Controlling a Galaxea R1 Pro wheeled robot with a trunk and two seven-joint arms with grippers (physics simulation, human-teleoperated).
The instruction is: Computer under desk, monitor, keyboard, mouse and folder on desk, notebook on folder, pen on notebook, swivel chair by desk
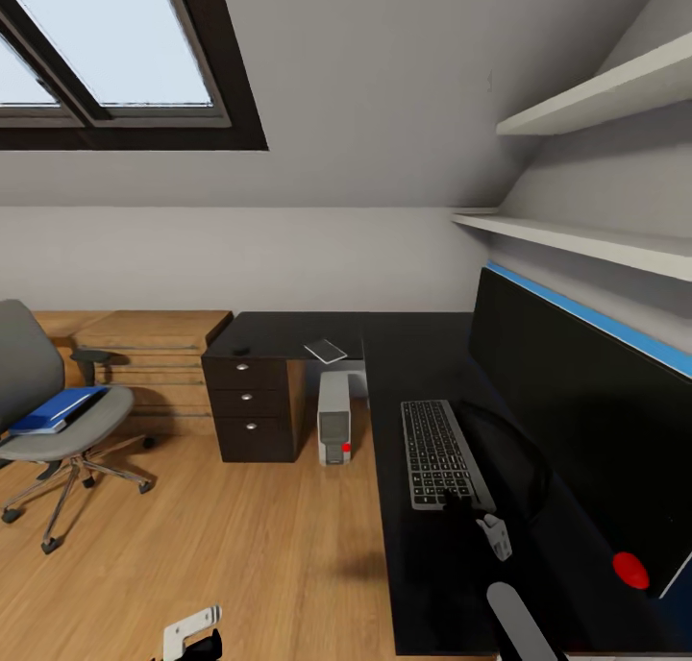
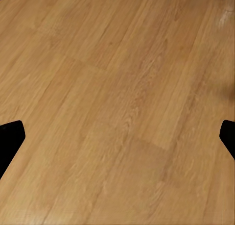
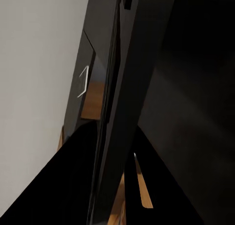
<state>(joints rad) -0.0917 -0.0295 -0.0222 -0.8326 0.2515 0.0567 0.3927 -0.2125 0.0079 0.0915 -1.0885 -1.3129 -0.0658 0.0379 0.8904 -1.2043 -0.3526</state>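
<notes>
The keyboard (image 1: 437, 450) is held up above the black desk (image 1: 413, 565), just left of the monitor (image 1: 577, 421). My right gripper (image 1: 461, 502) is at the keyboard's near end and shut on it; in the right wrist view the dark slab runs out between the fingers (image 3: 73, 181). The computer (image 1: 334, 418) stands under the desk. A grey notebook (image 1: 325, 351) rests at the desk's far corner. The blue folder (image 1: 58, 408) lies on the swivel chair (image 1: 67, 430) at the left. My left gripper (image 2: 117, 137) hangs open over bare floor. The mouse and pen are out of view.
A dark three-drawer unit (image 1: 252, 402) closes the desk's left end. Low wooden cabinets (image 1: 154, 354) stand along the back wall behind the chair. Two white shelves (image 1: 596, 238) jut out above the monitor. Wooden floor (image 1: 240, 546) stretches between chair and desk.
</notes>
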